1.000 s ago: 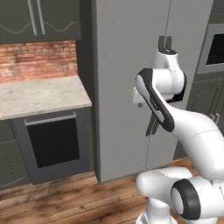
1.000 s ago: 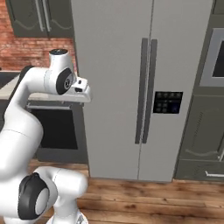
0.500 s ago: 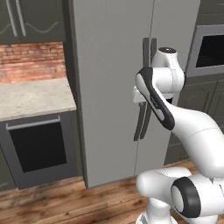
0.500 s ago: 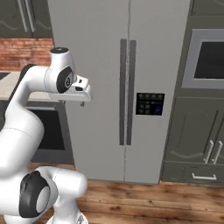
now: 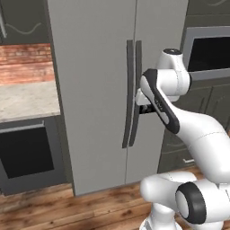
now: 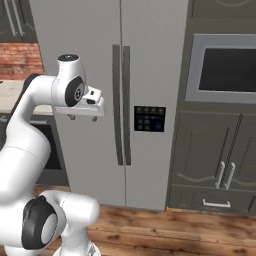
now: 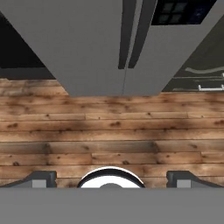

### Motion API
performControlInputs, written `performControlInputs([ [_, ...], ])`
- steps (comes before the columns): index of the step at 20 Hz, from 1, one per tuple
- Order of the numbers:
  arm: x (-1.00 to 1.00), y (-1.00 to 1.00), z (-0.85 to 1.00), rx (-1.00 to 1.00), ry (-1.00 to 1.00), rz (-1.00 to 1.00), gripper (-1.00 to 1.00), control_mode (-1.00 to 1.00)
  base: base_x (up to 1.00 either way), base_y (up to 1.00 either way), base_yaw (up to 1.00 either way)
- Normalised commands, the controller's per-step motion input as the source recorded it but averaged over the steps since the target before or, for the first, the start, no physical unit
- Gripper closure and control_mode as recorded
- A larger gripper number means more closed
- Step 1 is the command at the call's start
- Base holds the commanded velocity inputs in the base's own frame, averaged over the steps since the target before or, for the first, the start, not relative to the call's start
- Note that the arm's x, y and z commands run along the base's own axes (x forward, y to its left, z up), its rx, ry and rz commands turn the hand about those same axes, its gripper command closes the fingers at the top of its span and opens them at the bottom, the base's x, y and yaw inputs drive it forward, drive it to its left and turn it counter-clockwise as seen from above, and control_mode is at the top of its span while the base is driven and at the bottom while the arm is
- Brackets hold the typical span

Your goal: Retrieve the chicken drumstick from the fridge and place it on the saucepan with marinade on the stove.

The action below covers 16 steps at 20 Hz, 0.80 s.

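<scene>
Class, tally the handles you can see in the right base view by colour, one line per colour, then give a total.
Dark fridge door handles: 2
Light cabinet door handles: 4
Light drawer handle: 1
Total: 7

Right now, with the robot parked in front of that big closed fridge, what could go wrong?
Both doors of the fridge are shut, so the drumstick can't be reached until one opens. The two dark handles stand close together, so the open pincer might hook the wrong one or both. The pincer points down at the wooden floor, not at the handles, so it may need a big swing and could bump the door.
</scene>
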Motion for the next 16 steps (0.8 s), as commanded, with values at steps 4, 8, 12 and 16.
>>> performControlInputs([
  [4,0.00,0.00,0.00,0.00,0.00,0.00,-1.00,1.00,0.35,-0.34,0.05],
  [8,0.00,0.00,0.00,0.00,0.00,0.00,-1.00,1.00,0.32,-0.19,0.01],
  [12,0.00,0.00,0.00,0.00,0.00,0.00,-1.00,1.00,0.26,-0.08,0.00],
  [16,0.00,0.00,0.00,0.00,0.00,0.00,-1.00,1.00,0.07,0.00,0.00],
])
